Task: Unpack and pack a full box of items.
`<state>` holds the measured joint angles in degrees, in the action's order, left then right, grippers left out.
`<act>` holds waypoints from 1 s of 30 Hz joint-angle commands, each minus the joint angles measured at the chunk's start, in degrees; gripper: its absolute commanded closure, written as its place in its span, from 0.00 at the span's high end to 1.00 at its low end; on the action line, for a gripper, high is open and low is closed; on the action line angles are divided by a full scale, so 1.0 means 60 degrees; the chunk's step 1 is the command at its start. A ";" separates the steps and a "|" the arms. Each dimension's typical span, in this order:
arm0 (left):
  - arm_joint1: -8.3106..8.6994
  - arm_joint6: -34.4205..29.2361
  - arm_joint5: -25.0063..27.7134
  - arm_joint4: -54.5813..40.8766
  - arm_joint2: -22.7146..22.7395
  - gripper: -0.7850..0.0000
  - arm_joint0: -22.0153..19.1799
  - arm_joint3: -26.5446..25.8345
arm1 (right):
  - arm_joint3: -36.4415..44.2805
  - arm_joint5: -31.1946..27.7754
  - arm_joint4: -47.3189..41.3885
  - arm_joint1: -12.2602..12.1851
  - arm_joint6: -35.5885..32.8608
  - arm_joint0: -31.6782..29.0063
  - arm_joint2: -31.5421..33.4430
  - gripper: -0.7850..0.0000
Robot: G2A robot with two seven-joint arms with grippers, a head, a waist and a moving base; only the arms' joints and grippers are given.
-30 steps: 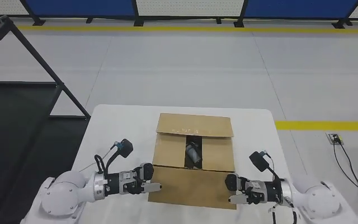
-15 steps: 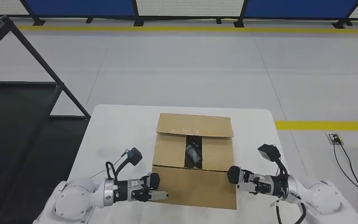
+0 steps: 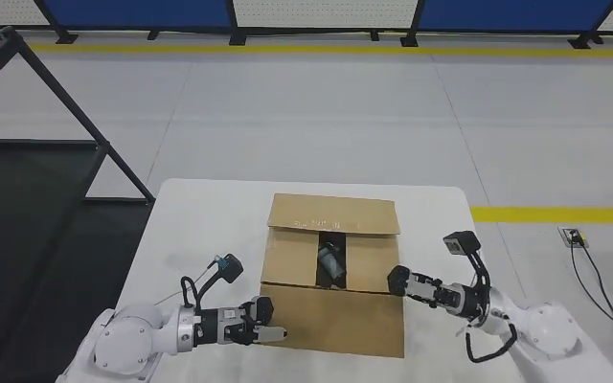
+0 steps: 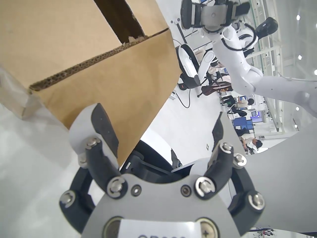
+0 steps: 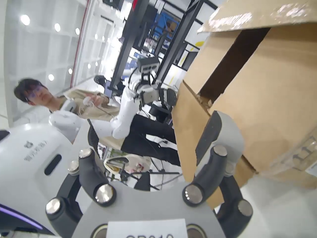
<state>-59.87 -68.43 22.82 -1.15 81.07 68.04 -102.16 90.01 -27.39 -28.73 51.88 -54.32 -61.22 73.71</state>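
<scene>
Box [image 3: 369, 263] sits mid-table, roughly centred between the left and right edges of the table [image 3: 211, 220]. The far flap is folded in over the far part of the side flaps, and the near flap [image 3: 330, 321] lies out toward the near edge. The two side flaps are folded in over the top with a narrow gap between them. A grey item [image 3: 331, 260] shows through that gap, so the contents are inside.

Left gripper [image 3: 276, 334] is at the near-left corner of the near flap. Its jaws are apart, and in the left wrist view the flap corner runs in between them, just beside one pad [image 4: 104, 127]. It is not clamped.

Right gripper [image 3: 394, 280] is at the box's right side, by the crease where the near flap meets the box. It is spread open and holds nothing, with one finger [image 5: 218, 134] just beside the cardboard.

Step looks like the opening stage of the unpack: only the near flap out, nothing taken out yet.

Next move probably calls for getting the far flap folded back. The right gripper would need to catch that flap's edge without pushing the box along the table. The gap is too narrow to reach the item cleanly.
</scene>
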 commanded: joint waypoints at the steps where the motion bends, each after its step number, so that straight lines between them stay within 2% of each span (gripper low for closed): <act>1: 0.0000 0.0000 0.0000 0.0000 0.0000 1.00 0.0000 0.0000 | -0.0149 0.0427 -0.0120 0.0076 0.0364 0.0277 -0.0215 1.00; 6: 0.0000 0.0000 0.0000 0.0000 0.0000 1.00 0.0000 0.0000 | -0.0769 0.1510 0.0299 0.0264 0.1231 0.1094 -0.0758 1.00; 11: 0.0000 0.0000 0.0000 0.0000 0.0000 1.00 0.0000 0.0000 | -0.1258 0.1961 0.0449 0.0443 0.1716 0.1625 -0.1195 1.00; 16: 0.0000 0.0000 0.0000 0.0000 0.0000 1.00 0.0000 0.0000 | -0.1540 0.1950 0.0488 0.0606 0.1882 0.2002 -0.1534 1.00; 24: 0.0000 0.0000 0.0000 0.0000 0.0000 1.00 0.0000 0.0000 | -0.1700 0.2138 0.0761 0.0921 0.3051 0.2731 -0.2008 1.00; 27: 0.0000 0.0000 0.0000 0.0000 0.0000 1.00 0.0000 0.0000 | -0.1856 0.1906 0.0754 0.1076 0.3798 0.3039 -0.2141 1.00; 30: 0.0000 0.0000 0.0000 0.0000 0.0000 1.00 0.0000 0.0000 | -0.1948 0.1753 0.1197 0.1293 0.5196 0.3330 -0.2459 1.00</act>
<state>-59.87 -68.43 22.82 -1.15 81.07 68.04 -102.16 78.32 -16.90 -22.97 59.21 -26.34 -41.82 59.80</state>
